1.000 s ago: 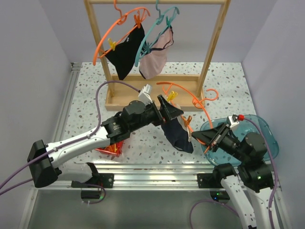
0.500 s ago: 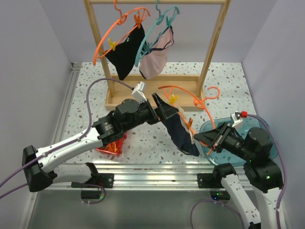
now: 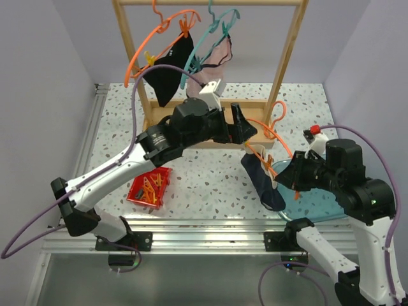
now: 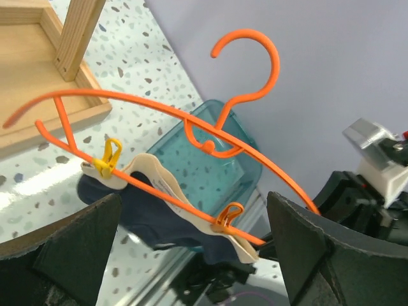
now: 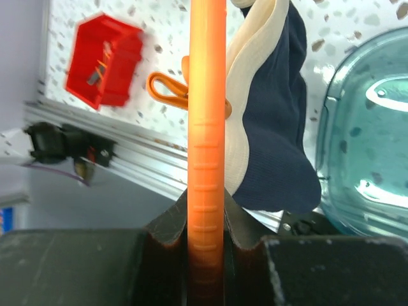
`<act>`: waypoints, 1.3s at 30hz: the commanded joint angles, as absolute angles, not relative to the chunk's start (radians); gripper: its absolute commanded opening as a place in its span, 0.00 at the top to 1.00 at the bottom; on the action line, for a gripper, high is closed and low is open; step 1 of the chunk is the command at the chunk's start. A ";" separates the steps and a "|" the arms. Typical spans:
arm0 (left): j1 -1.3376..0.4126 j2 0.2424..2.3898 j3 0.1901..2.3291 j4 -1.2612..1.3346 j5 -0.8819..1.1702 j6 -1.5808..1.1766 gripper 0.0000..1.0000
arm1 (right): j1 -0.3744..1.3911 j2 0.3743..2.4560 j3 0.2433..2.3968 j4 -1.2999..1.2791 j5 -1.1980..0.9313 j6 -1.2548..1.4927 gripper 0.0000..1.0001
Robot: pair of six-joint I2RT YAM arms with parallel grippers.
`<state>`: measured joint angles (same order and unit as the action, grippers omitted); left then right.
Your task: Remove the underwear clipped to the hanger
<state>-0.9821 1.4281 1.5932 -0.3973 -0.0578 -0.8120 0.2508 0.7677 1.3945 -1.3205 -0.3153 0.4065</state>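
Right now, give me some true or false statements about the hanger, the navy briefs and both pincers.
The right pincer is shut on the orange hanger. True.
The navy briefs are free of the hanger. False: a yellow clip and an orange clip hold them on it.
The left pincer grips the navy briefs. False: it is open, holding nothing.
The black briefs hang from the wooden rack. True.
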 commanded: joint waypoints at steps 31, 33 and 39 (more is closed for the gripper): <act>-1.005 1.858 1.985 -0.443 0.105 -0.362 0.86 | 0.282 0.825 1.436 -1.330 -0.428 0.351 1.00; -1.003 1.827 1.964 -0.448 0.075 -0.354 1.00 | 0.282 0.825 1.433 -1.325 -0.410 0.371 0.98; -0.996 1.680 1.826 -0.397 -0.084 -0.348 1.00 | 0.281 0.796 1.387 -1.247 -0.328 0.512 0.29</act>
<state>-1.0016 1.8259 1.8523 -0.4534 0.0147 -0.3473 0.2771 0.8143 1.4067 -1.3342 -0.3737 0.4229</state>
